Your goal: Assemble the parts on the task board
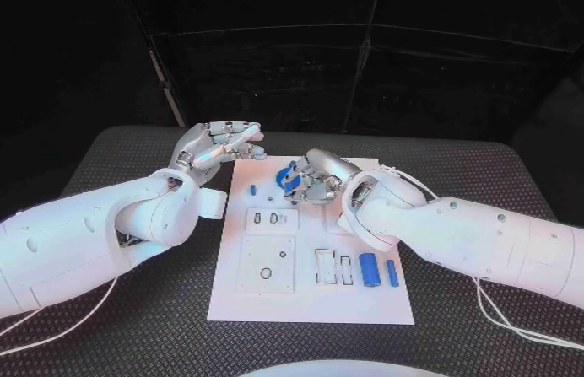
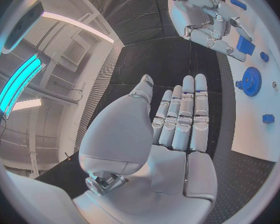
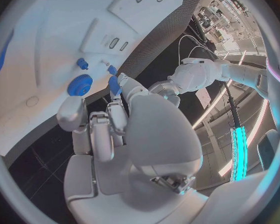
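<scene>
**Right hand pinching a small blue part over the far end of the board; left hand empty beside it**

You have the white task board [image 1: 310,297] lying lengthwise in the middle of the black table [image 1: 487,175]. Your right hand [image 1: 314,177] is over the board's far end, fingers curled in. In the right wrist view its fingertips [image 3: 117,92] are closed on a small blue part [image 3: 114,84], held well above the board surface. Right next to that hand is a blue gear [image 1: 287,177]; the right wrist view shows it lying flat on the board [image 3: 79,84], with a small blue peg [image 3: 82,63] standing near it.

Your left hand [image 1: 219,147] is raised just off the board's far left corner, over the table rather than the plate. In the left wrist view its fingers [image 2: 185,115] are stretched out straight and close together, the thumb alongside, and nothing is in the palm. That same view shows your right hand [image 2: 205,15] across the board, with the gear [image 2: 251,80] and another small blue piece [image 2: 268,118] on the white surface.

Nearer to you, two blue cylinders [image 1: 379,271] lie side by side at the board's right, the left one thicker, just beside two rectangular slots [image 1: 332,268]. A square recessed panel [image 1: 267,263] with an oval opening sits on the left half, and a smaller panel [image 1: 272,218] with little slots lies beyond it. One more small blue peg [image 1: 253,190] stands near the far left edge of the board.
</scene>
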